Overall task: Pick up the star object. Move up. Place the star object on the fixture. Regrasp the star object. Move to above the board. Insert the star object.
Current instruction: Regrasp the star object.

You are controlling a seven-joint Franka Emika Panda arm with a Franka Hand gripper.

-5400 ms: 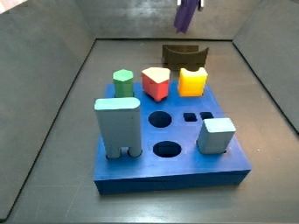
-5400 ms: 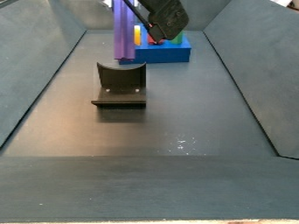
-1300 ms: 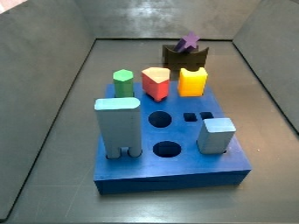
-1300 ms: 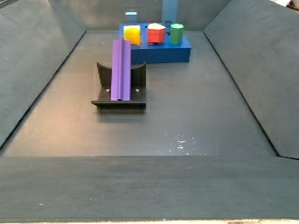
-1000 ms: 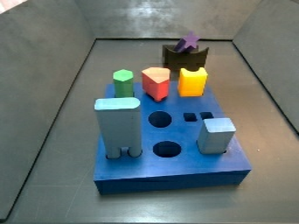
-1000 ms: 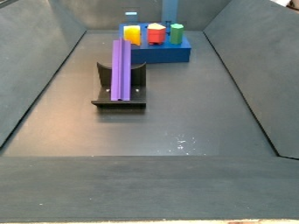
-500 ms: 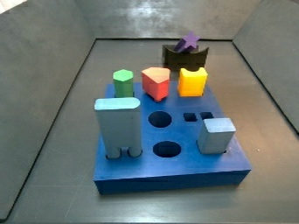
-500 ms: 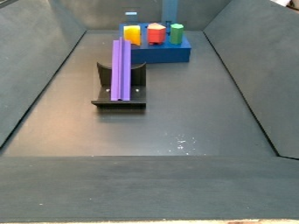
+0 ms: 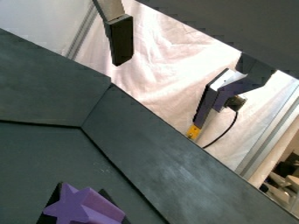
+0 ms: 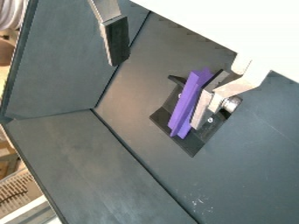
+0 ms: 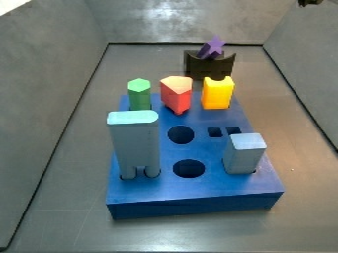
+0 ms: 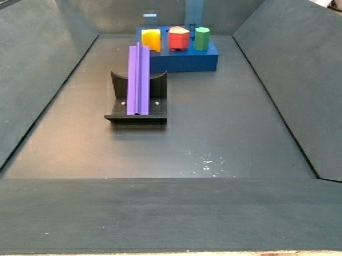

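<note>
The purple star object (image 12: 138, 78) lies lengthwise on the dark fixture (image 12: 136, 104), one end raised against its upright. In a side view only its star-shaped end (image 11: 211, 48) shows above the fixture (image 11: 201, 65). The blue board (image 11: 199, 188) sits in front of the fixture there, and behind it in a side view (image 12: 194, 62). The gripper (image 10: 170, 68) is open and empty, high above the floor, with the star object (image 10: 187, 103) below it near one finger (image 10: 221, 93). In a wrist view the gripper (image 9: 170, 70) is open, and the star's end (image 9: 82, 206) shows. The gripper is out of both side views.
On the board stand a green hexagonal peg (image 11: 138, 93), a red peg (image 11: 176, 94), a yellow notched block (image 11: 218, 92), a tall pale teal block (image 11: 132, 143) and a small pale block (image 11: 244, 153). Sloped grey walls (image 12: 40, 90) enclose the floor.
Several seconds ago the gripper held the star object upright above the fixture. It let go, and the star now rests on the fixture. The gripper has moved up since.
</note>
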